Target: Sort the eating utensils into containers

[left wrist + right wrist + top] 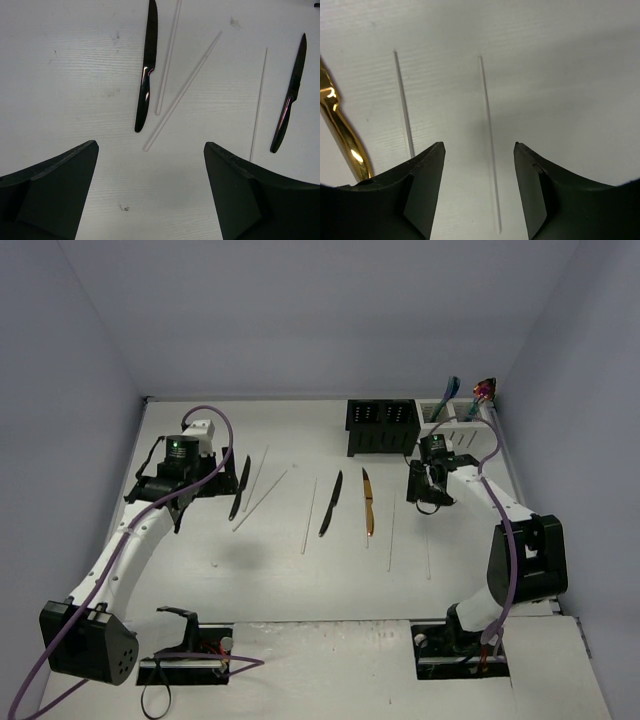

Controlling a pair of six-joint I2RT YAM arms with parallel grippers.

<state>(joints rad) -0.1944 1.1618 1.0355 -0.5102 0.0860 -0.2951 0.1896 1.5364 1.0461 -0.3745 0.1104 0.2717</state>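
Right gripper [479,146]: jaws part-open, nothing held. A white chopstick [489,135] lies flat on the table [560,75] and runs lengthwise through the gap, slightly off-centre toward one finger. I can't tell from the wrist view whether the tips touch the surface.

My read is that the step in hand is picking up that chopstick. To do it well:
- Shift sideways so the stick sits mid-gap. Otherwise the nearer finger reaches it first and rolls it.
- Bring the tips right down to the table before closing. The stick is thin and flat-lying, so a high close likely misses it.
- Close slowly and lift straight up.
- Stay clear of the second chopstick [404,105] outside the gap, and of the gold knife [340,130] beyond it.

Left gripper [150,147]: jaws wide, empty, above the table. The nearest chopstick [182,92] ends just ahead of the gap, with a black knife [146,70] beside it. No grasp is set up there yet.

The drop is close. The black caddy [382,425] and white caddy [462,412] stand at the far edge of the table, just behind the right gripper. The white caddy holds a blue utensil [452,390] and an iridescent utensil [484,392]. Tilt the chopstick upright before lowering it in, or it will likely catch on the rim.
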